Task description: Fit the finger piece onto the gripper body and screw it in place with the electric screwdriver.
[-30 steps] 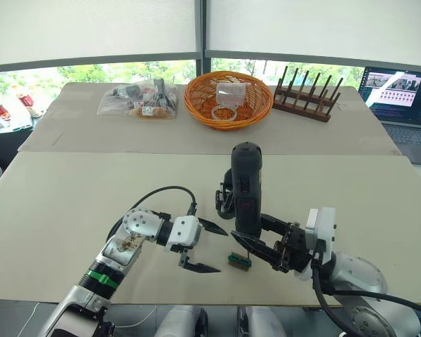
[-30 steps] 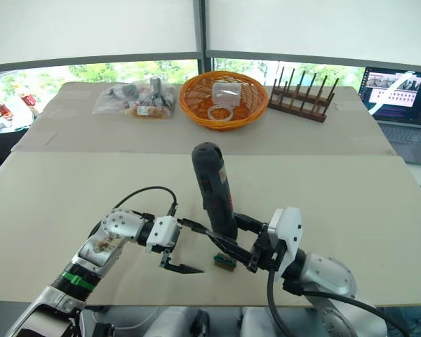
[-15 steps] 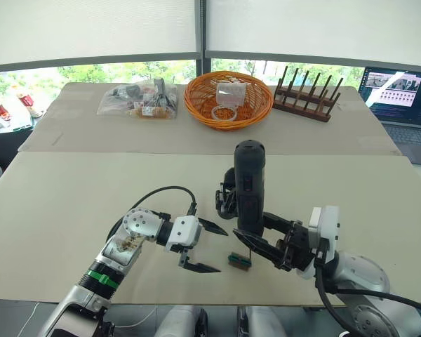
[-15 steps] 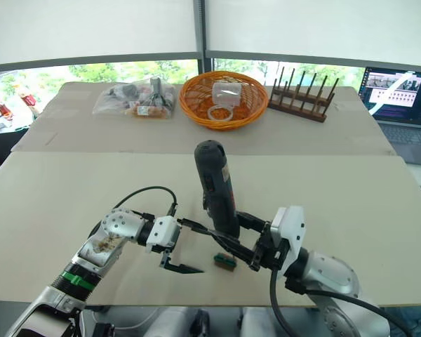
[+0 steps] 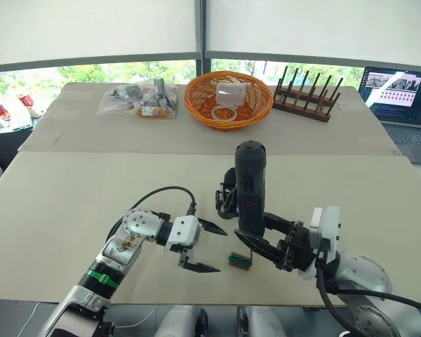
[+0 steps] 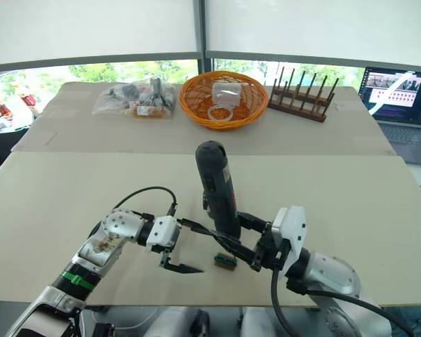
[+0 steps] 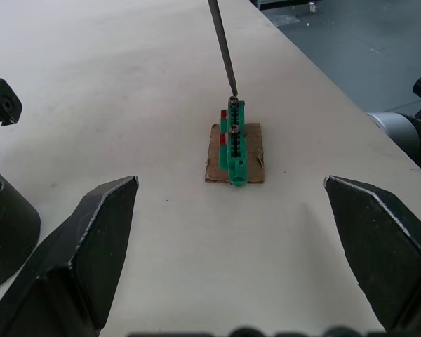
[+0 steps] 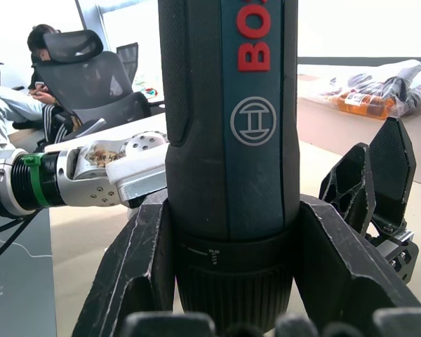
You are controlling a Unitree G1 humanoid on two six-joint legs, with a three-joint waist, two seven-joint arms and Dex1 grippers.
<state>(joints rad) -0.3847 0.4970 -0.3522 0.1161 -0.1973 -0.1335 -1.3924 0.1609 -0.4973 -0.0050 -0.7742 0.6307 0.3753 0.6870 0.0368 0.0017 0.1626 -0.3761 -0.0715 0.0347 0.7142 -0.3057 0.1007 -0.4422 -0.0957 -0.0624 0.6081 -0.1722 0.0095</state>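
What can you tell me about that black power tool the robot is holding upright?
The electric screwdriver is a thick, dark, pen-shaped cylinder with red lettering and a round logo on its barrel. It stands nearly upright, clamped near its lower end between the right gripper's two black fingers. A long thin metal bit points down, its tip meeting the top of a small green block lying on a brown card on the table. The open left gripper is beside it, not touching.

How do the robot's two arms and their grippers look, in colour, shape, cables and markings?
Both grippers have two black, pointed, wedge-shaped fingers. The left gripper sits on a white block behind a silver wrist joint; a black cable loops over that arm, which carries a green ring. The right gripper joins a white block and a rounded silver-grey forearm, with a black cable beneath.
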